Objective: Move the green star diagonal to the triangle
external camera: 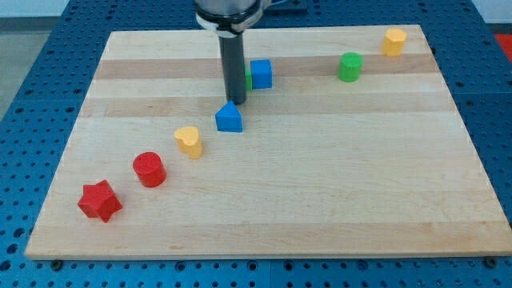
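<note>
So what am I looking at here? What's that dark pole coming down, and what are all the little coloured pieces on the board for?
This is one camera's view, looking down at an angle on a wooden board. The dark pole is the end of a robot arm. It has no gripper and holds nothing; it only pushes blocks by sliding its tip along the board.

The tip sits just behind the blue triangle. A green block, mostly hidden behind the rod, touches a blue cube. Toward the view's bottom left run a yellow heart, a red cylinder and a red star. At the view's top right stand a green cylinder and a yellow block.
</note>
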